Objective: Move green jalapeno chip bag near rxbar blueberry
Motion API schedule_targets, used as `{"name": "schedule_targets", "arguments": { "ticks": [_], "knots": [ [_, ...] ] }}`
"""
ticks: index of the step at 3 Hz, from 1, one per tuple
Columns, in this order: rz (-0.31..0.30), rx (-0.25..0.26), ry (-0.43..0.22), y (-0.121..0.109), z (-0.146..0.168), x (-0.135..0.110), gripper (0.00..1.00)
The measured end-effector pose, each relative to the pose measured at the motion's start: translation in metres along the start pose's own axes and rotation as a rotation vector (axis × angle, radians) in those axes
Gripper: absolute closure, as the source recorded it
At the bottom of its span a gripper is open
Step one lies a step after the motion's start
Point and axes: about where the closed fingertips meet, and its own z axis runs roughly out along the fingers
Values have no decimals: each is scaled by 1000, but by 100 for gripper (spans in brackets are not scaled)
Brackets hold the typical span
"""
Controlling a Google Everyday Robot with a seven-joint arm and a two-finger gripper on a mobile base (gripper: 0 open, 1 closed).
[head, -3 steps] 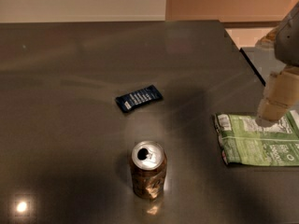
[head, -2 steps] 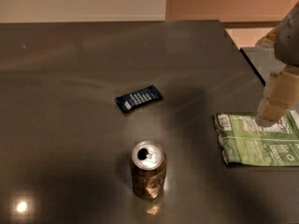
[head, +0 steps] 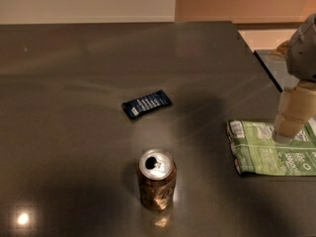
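- Gripper [head: 285,133] at far right, poised over upper part of chip bag [head: 269,157]; open or closed, cannot tell.
- Chip bag flat on dark table [head: 74,83], well apart from blue bar [head: 146,103].
- Soda can [head: 157,179] upright up front.

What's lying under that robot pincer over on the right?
The green jalapeno chip bag lies flat on the dark table below the pincer, which hangs over its far edge. The patch of bag behind the pincer's tip is hidden.
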Motion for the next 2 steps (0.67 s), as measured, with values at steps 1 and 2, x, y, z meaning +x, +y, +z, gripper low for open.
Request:
{"name": "schedule_targets", "arguments": {
  "ticks": [1, 2],
  "knots": [
    [-30, -19, 8, 7, 14, 8, 0],
    [-59, -40, 19, 12, 30, 17, 0]
  ]
}}
